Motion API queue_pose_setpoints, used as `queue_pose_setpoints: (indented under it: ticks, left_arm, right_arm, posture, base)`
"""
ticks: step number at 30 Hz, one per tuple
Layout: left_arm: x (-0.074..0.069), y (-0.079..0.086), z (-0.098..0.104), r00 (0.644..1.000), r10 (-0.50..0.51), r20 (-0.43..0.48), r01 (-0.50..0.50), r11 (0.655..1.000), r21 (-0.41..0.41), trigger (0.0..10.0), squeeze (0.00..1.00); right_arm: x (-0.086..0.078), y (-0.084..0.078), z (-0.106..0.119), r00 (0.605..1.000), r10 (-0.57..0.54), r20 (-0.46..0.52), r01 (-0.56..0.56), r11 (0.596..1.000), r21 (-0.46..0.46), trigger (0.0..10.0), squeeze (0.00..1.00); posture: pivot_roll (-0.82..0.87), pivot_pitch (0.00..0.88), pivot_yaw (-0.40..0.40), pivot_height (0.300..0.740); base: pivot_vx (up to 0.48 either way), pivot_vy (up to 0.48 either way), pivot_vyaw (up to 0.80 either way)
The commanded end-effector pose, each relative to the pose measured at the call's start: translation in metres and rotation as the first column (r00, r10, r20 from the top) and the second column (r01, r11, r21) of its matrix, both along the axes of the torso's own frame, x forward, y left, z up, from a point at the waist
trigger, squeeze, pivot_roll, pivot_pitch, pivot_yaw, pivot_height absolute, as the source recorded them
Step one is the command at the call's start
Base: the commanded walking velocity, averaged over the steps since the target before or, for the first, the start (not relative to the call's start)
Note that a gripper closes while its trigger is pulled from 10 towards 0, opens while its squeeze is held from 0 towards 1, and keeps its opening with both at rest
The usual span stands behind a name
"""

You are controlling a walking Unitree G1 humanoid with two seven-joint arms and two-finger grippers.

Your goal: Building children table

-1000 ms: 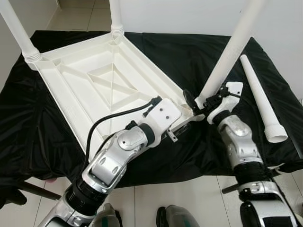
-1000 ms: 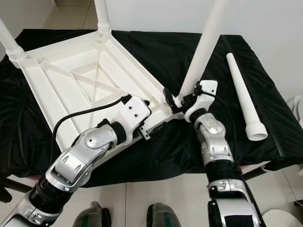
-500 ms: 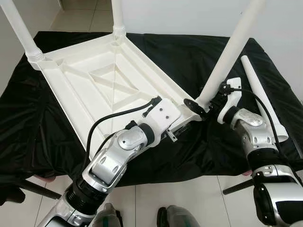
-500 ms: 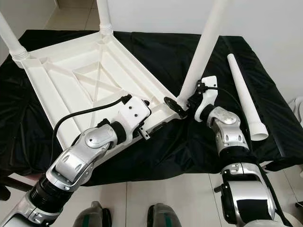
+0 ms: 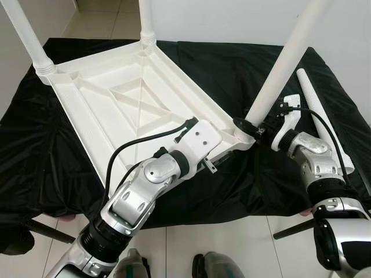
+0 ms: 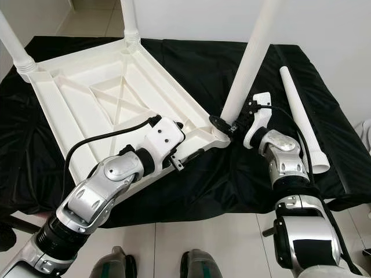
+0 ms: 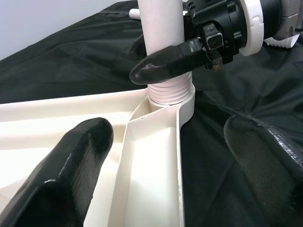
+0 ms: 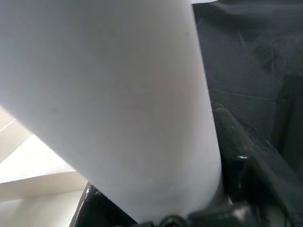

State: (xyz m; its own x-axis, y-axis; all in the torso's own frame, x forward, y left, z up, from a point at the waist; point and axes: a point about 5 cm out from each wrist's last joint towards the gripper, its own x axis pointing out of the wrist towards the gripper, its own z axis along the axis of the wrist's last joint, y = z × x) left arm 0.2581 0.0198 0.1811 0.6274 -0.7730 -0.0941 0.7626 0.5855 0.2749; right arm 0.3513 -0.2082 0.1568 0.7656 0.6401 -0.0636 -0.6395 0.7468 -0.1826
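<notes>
White plastic makes up the children's tabletop (image 5: 122, 107), which lies upside down, ribbed underside up, on a black cloth (image 5: 232, 69) spread over a work surface. Two legs stand in its far corners: the far-left leg (image 5: 26, 37) at the left edge and the far-middle leg (image 5: 146, 20) farther right along the far side. A third leg (image 5: 284, 61) rises tilted toward the right from the near-right corner socket (image 5: 242, 128), its ribbed collar seated at the corner as the left wrist view shows. The right gripper (image 5: 255, 128) is pinching this third leg just above the socket, one black finger (image 7: 165, 64) pressed across the front of the tube and the other behind it; in the right wrist view the white tube (image 8: 113, 109) sits close between the black fingers. The left gripper (image 5: 211, 165) rests at the near edge of the tabletop, a little left of that corner, and its two fingers (image 7: 71, 161) are spread wide, one over the ribbed underside and the other over the cloth beyond the rim, with the table's edge between them. A fourth, loose leg (image 5: 319, 116) lies flat on the cloth at the far right, just beside the right forearm, its wider open end pointing toward the near side. Pale floor tiles (image 5: 232, 237) show below the cloth's near edge.
</notes>
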Motion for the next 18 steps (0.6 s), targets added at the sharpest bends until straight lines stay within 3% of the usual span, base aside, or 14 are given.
queue_pose_setpoints:
  ticks: [1, 13, 18]
  left_arm:
    - [0.0, -0.002, 0.001, 0.999, -0.036, 0.005, 0.036, 0.999, 0.016, 10.0, 0.0]
    - [-0.002, -0.004, 0.0, 0.999, -0.042, 0.0, 0.042, 0.999, 0.008, 10.0, 0.0]
    - [-0.005, -0.006, -0.001, 0.999, -0.044, -0.008, 0.044, 0.999, 0.002, 10.0, 0.0]
  right_arm:
    - [-0.003, 0.003, -0.013, 0.999, -0.016, -0.052, 0.016, 1.0, -0.004, 10.0, 0.0]
    - [-0.009, 0.03, -0.008, 0.988, -0.15, -0.044, 0.155, 0.975, 0.158, 10.0, 0.0]
    - [-0.018, 0.055, 0.003, 0.968, -0.253, -0.001, 0.246, 0.941, 0.231, 10.0, 0.0]
  posture:
    - [-0.1, 0.049, -0.014, 0.74]
    - [-0.11, 0.063, -0.022, 0.74]
    - [-0.11, 0.07, -0.028, 0.74]
  base:
    - [0.0, 0.0, 0.0]
    - [0.0, 0.0, 0.0]
    - [0.0, 0.0, 0.0]
